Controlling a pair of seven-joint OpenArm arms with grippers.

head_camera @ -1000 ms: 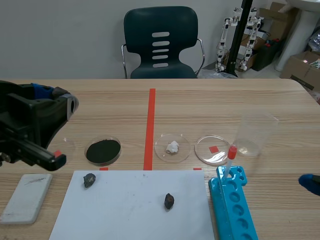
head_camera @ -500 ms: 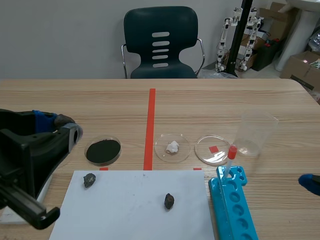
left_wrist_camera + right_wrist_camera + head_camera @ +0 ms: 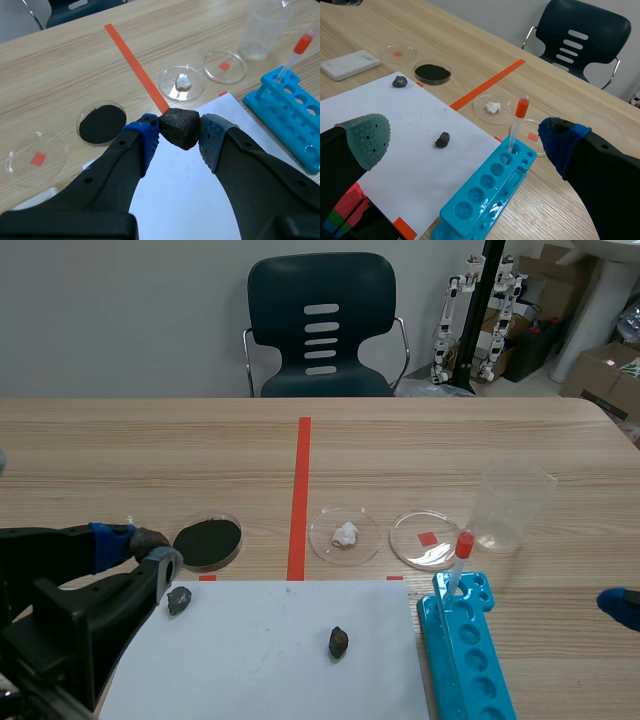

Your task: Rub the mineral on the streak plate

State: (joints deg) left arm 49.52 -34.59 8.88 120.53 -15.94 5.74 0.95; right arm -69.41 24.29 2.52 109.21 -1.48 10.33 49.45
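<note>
My left gripper is shut on a dark brown mineral, held above the near-left corner of a white paper sheet. In the scene view the left gripper sits low at the left, beside the black-powder dish, and the arm hides the streak plate. The white streak plate lies flat on the table beyond the sheet's left edge. My right gripper stands open with nothing in it, over the table's right side; only its blue tip shows in the scene view.
Two more dark minerals lie on the sheet. Behind it stand a dish of black powder, a dish with a white lump, an empty dish and a clear beaker. A blue rack holds a red-capped tube.
The left arm has swung down and toward the near edge, now covering the streak plate. The right gripper has not moved.
</note>
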